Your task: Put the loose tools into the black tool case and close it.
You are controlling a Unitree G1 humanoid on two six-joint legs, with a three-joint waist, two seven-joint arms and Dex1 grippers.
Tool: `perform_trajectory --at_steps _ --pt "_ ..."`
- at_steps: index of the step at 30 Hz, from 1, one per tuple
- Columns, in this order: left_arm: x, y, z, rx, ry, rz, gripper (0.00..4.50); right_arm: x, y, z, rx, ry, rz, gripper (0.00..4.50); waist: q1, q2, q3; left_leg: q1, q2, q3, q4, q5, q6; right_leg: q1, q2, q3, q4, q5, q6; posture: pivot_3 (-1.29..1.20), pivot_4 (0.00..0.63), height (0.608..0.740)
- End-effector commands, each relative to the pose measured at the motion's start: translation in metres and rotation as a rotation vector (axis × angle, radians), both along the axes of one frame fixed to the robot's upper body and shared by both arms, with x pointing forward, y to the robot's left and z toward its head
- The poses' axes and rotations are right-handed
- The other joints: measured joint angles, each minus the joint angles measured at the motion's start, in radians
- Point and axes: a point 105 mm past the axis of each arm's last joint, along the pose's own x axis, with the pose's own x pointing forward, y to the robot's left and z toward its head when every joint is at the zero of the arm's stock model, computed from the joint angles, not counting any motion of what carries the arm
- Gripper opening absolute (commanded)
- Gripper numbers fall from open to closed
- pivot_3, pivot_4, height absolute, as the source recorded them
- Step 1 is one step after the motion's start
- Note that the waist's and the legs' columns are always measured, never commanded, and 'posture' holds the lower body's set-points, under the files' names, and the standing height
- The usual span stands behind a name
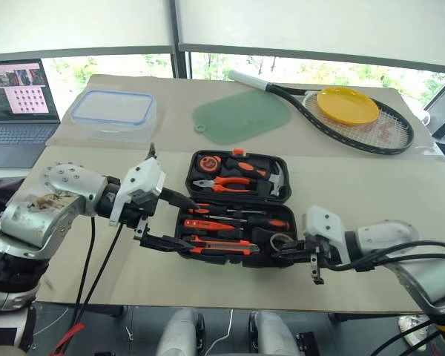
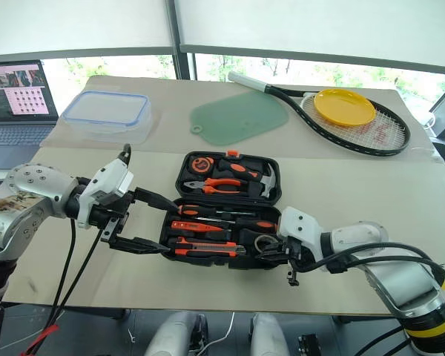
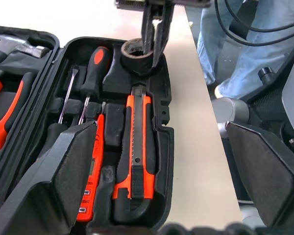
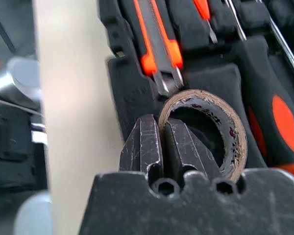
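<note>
The right gripper (image 4: 162, 147), pinched on the tape roll's (image 4: 220, 122) wall, should seat it in the case (image 1: 245, 256) recess beneath before releasing; left gripper (image 1: 163, 219) spread wide.

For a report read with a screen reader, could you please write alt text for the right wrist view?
The right tool, its two black fingers shut, pinches the wall of a small tan tape roll over the open black tool case. Beyond the roll lie an orange-and-black utility knife and a black-and-orange screwdriver handle in the case's recesses; a strip of beige table runs alongside.
</note>
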Motion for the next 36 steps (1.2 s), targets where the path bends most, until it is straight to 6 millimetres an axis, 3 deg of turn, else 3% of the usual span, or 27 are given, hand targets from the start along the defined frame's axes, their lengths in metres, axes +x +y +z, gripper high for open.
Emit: perform_trajectory --at_steps 1,2,6,12,14,16,17,18,23,27,28,36 --pt "0.001 0.002 0.008 0.005 -0.041 -0.003 4.50 -0.003 -0.002 0.002 -0.026 -0.016 0.026 0.80 0.001 0.000 0.000 0.000 0.000 0.000 0.000 0.000 0.000 0.000 0.000 0.000 0.000 0.000 0.000 0.00 0.150 0.738" --pt "0.001 0.002 0.008 0.005 -0.042 -0.002 4.50 -0.005 -0.001 0.003 -0.020 -0.013 0.038 0.94 0.002 0.000 0.000 0.000 0.000 0.000 0.000 0.000 0.000 0.000 0.000 0.000 0.000 0.000 0.000 0.00 0.150 0.738" --pt "0.004 0.005 0.007 0.007 -0.048 0.014 4.50 -0.019 0.005 0.017 0.012 -0.006 0.118 2.36 0.002 0.000 0.000 0.000 0.000 0.000 0.000 0.000 0.000 0.000 0.000 0.000 0.000 0.000 0.000 0.00 0.150 0.738" --pt "0.011 0.006 0.006 -0.007 -0.058 0.062 4.50 -0.011 0.000 0.038 0.045 -0.062 0.070 4.36 0.000 0.000 0.000 0.000 0.000 0.000 0.000 0.000 0.000 0.000 0.000 0.000 0.000 0.000 0.000 0.00 0.150 0.738" --pt "0.017 0.010 0.003 -0.013 -0.061 0.114 4.50 -0.003 -0.009 0.048 0.066 -0.075 0.010 4.36 0.002 0.000 0.000 0.000 0.000 0.000 0.000 0.000 0.000 0.000 0.000 0.000 0.000 0.000 0.000 0.00 0.150 0.738" --pt "0.051 0.040 -0.021 0.017 -0.095 0.380 4.50 0.030 -0.050 0.060 0.100 -0.104 -0.235 3.91 0.001 0.000 0.000 0.000 0.000 0.000 0.000 0.000 0.000 0.001 0.000 0.000 0.000 0.000 0.000 0.00 0.150 0.738" --pt "0.061 0.053 -0.033 0.050 -0.106 0.474 3.98 0.039 -0.066 0.063 0.109 -0.108 -0.313 3.65 0.001 0.000 0.000 0.001 0.000 0.000 0.000 0.000 0.001 0.002 0.000 0.001 0.000 0.000 0.000 0.00 0.150 0.738" --pt "0.064 0.061 -0.043 0.076 -0.111 0.509 3.73 0.044 -0.075 0.062 0.106 -0.109 -0.360 3.26 0.001 0.000 0.000 0.002 0.000 0.000 0.000 0.000 0.001 0.002 0.000 0.001 -0.001 0.000 0.000 0.00 0.150 0.738" --pt "0.066 0.068 -0.070 0.118 -0.107 0.537 1.86 0.049 -0.084 0.049 0.106 -0.087 -0.378 1.58 0.002 0.000 0.000 0.000 0.001 0.001 -0.001 0.000 0.000 -0.001 0.000 0.000 0.000 0.000 -0.001 0.00 0.150 0.738" --pt "0.074 0.050 -0.074 0.066 -0.100 0.523 0.23 0.052 -0.079 0.035 0.099 -0.057 -0.362 0.18 0.006 0.000 0.000 -0.001 0.001 0.000 0.000 0.000 0.001 0.000 0.000 -0.001 0.000 0.000 -0.001 0.00 0.150 0.738" --pt "0.075 0.045 -0.074 0.056 -0.099 0.511 0.06 0.054 -0.076 0.032 0.094 -0.057 -0.358 0.04 0.005 0.000 0.000 -0.001 0.001 0.000 0.000 -0.001 0.001 0.000 0.000 -0.001 0.000 0.001 0.000 0.00 0.150 0.738" --pt "0.064 0.018 -0.070 0.027 -0.055 0.390 0.06 0.064 -0.049 0.017 0.092 -0.032 -0.283 0.04 0.003 0.000 0.000 -0.001 0.000 0.000 0.000 -0.001 0.001 -0.001 -0.001 0.000 0.000 0.001 0.000 0.00 0.150 0.738"
